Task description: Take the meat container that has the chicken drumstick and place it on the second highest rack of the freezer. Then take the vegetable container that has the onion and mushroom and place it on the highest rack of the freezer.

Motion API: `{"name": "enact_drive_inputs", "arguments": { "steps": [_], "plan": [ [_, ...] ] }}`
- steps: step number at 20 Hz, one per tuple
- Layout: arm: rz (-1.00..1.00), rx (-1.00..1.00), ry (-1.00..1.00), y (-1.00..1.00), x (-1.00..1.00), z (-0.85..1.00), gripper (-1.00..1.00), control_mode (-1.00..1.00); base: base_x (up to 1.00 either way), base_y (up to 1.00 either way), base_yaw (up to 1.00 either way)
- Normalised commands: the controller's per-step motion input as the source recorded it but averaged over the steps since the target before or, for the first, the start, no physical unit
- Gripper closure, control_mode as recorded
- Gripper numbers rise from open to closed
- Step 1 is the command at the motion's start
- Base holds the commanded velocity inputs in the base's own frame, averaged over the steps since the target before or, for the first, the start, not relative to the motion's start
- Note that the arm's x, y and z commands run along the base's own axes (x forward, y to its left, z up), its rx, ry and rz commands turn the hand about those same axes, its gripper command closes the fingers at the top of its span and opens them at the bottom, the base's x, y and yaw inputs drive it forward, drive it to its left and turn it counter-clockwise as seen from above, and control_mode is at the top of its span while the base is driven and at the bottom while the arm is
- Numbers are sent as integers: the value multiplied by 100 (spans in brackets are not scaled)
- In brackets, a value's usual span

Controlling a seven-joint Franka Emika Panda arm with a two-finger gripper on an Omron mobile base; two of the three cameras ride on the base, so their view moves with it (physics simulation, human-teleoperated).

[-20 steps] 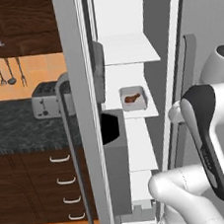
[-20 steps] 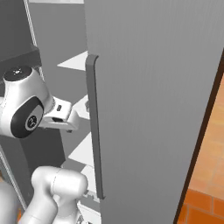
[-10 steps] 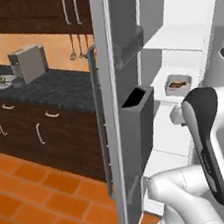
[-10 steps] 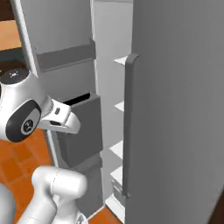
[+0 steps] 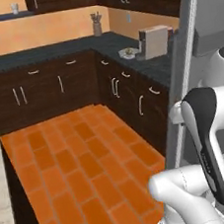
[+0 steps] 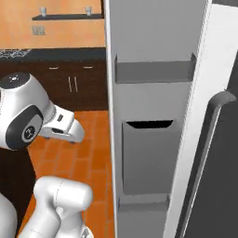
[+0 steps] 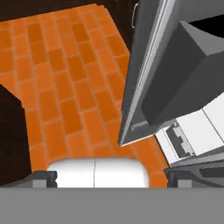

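Freezer (image 6: 158, 116) stands open, its door swung wide with grey door bins (image 6: 151, 160) facing the right base camera, so the racks can be reached; racks themselves and both containers not visible from here, position cannot be told. Gripper (image 7: 109, 175): fingertips barely rise at the bottom of the hand view, state cannot be told, nothing seen held. Arm is tucked close by the door edge (image 5: 179, 76). Left: orange tile floor (image 5: 75, 163), dark cabinets, bench (image 5: 76, 46) carrying a beige appliance (image 5: 153, 41). Judgement: the door edge stands nearest the arm and is the likeliest obstruction
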Motion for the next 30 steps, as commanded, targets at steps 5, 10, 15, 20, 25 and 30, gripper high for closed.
{"name": "enact_drive_inputs", "arguments": {
  "steps": [5, 10, 15, 20, 25, 30],
  "plan": [
    [0, 0, 0, 0, 0, 0, -100, 100, 0, 13, 96],
    [0, 0, 0, 0, 0, 0, -100, 100, 49, 11, 44],
    [0, 0, 0, 0, 0, 0, -100, 100, 77, 36, -17],
    [0, 0, 0, 0, 0, 0, -100, 100, 71, 57, -35],
    [0, 0, 0, 0, 0, 0, -100, 100, 92, 6, -24],
    [0, 0, 0, 0, 0, 0, -100, 100, 100, -8, -22]
  ]
}}
